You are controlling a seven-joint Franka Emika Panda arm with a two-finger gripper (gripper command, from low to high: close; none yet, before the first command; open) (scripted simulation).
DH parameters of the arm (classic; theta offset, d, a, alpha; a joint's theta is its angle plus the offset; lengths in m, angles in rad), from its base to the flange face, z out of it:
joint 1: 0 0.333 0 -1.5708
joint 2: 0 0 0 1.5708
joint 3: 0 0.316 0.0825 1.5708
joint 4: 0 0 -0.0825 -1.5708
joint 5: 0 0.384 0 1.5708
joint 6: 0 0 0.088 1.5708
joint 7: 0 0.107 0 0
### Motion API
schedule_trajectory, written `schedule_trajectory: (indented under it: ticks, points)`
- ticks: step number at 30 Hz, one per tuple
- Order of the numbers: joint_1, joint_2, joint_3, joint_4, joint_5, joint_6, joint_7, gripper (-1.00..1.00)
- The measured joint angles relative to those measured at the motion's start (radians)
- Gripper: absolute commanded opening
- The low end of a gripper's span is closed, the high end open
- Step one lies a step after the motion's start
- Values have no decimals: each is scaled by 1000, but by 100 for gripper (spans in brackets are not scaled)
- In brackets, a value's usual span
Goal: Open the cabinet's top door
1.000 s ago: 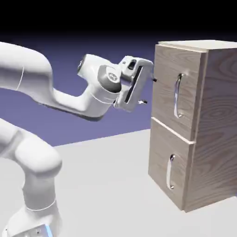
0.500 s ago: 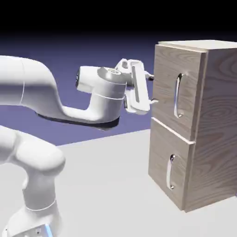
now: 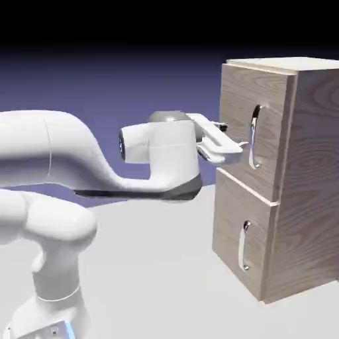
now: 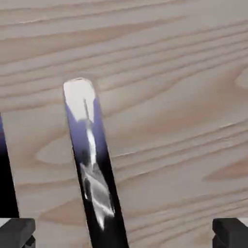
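Exterior view: off to one side, facing arm and cabinet. Hand view: close, facing the shared top door.

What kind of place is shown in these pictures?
It is probably a computer simulation of a robot test area, not a real room: a plain blue-violet backdrop fading into black, a bare pale surface, and only a white robot arm beside a wood-grain cabinet.
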Motion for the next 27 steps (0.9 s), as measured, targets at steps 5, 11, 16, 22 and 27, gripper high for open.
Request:
schedule_trajectory:
  ticks: [5, 11, 16, 22, 27]
  points:
    - [93, 19, -66, 55, -89, -26, -21, 100]
    - [162, 86, -92, 107, -105, -70, 22, -100]
    - [-20, 183, 68, 41, -105, -112, 186, -100]
    - [-233, 202, 276, -69, 54, -192, 182, -100]
    - [-368, 158, 443, -173, 271, -286, 86, -100]
